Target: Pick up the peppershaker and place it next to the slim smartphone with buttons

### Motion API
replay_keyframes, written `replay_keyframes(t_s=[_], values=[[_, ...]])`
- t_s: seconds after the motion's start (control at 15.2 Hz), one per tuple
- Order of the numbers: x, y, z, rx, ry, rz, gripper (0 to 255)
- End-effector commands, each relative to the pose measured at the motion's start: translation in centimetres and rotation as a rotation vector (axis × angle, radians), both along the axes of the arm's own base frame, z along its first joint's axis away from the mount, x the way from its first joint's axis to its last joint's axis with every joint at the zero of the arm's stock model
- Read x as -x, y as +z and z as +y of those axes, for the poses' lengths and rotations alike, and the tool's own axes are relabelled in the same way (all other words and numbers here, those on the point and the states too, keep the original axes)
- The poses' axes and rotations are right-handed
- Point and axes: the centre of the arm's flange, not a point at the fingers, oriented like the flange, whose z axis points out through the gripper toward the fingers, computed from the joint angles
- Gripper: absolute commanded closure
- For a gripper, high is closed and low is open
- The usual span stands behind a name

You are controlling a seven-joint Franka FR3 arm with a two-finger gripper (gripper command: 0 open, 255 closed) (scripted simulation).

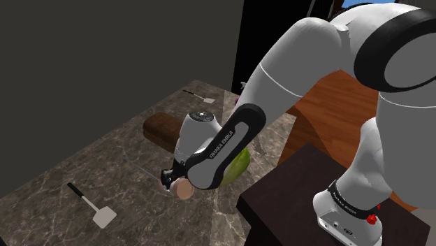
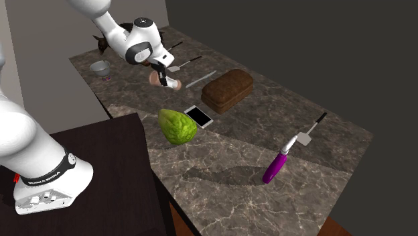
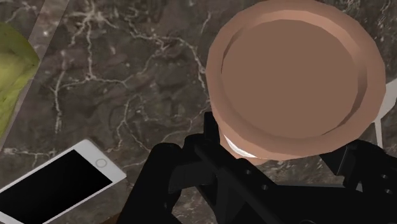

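While my gripper point(image 3: 285, 149) clasps the brown peppershaker point(image 3: 296, 76), I judge the pickup done. Placing it beside the white smartphone point(image 3: 57, 188) remains.

White arm point(image 1: 307, 63) with dark joints, black tool point(image 1: 176, 183), perhaps a red base button point(image 1: 372, 218).

A: Room by phone point(image 2: 199, 116)?
B: Green lump point(image 2: 177, 126) just beside one edge; loaf point(image 2: 228, 90) near another. Bare counter point(image 2: 234, 144) on the side toward the purple tool point(image 2: 274, 167).
A: From shaker point(image 3: 296, 76) to phone?
B: Bare marble between.
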Motion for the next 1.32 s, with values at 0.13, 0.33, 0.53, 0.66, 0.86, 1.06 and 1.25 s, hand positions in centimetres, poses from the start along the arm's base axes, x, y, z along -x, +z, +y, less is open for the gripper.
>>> replay_keyframes(t_s=[0.13, 0.33, 0.53, 0.66, 0.86, 1.06, 1.25], values=[[0.0, -2.1, 0.1, 0.000, 0.000, -0.001, 255], [0.0, -3.7, 0.1, 0.000, 0.000, -0.001, 255], [0.0, -5.3, 0.1, 0.000, 0.000, -0.001, 255], [0.0, -5.9, 0.1, 0.000, 0.000, -0.001, 255], [0.0, -5.9, 0.1, 0.000, 0.000, -0.001, 255], [0.0, -5.9, 0.1, 0.000, 0.000, -0.001, 255], [0.1, -5.9, 0.3, 0.000, 0.000, -0.001, 0]])
